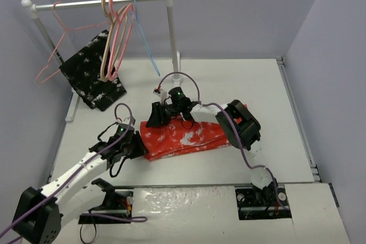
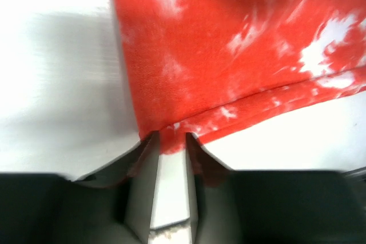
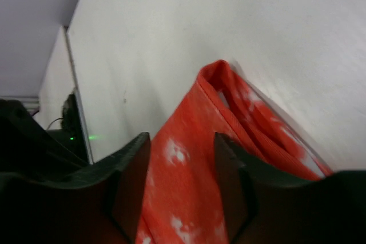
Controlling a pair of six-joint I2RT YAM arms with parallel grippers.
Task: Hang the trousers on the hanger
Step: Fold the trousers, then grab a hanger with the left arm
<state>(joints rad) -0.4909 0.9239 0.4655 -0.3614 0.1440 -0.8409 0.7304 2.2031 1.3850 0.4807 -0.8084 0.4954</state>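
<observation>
Where the left gripper (image 2: 171,139) met the cloth, its jaws were seen drawn nearly together, just opening at a corner of the trousers (image 1: 189,136), which were laid folded on the table (image 1: 229,78) between both grippers. Well beyond them, the hanger (image 1: 146,47) was hung from the rail (image 1: 97,3). The right gripper (image 3: 182,136) was held parted, its fingers set astride the trousers' far edge.
</observation>
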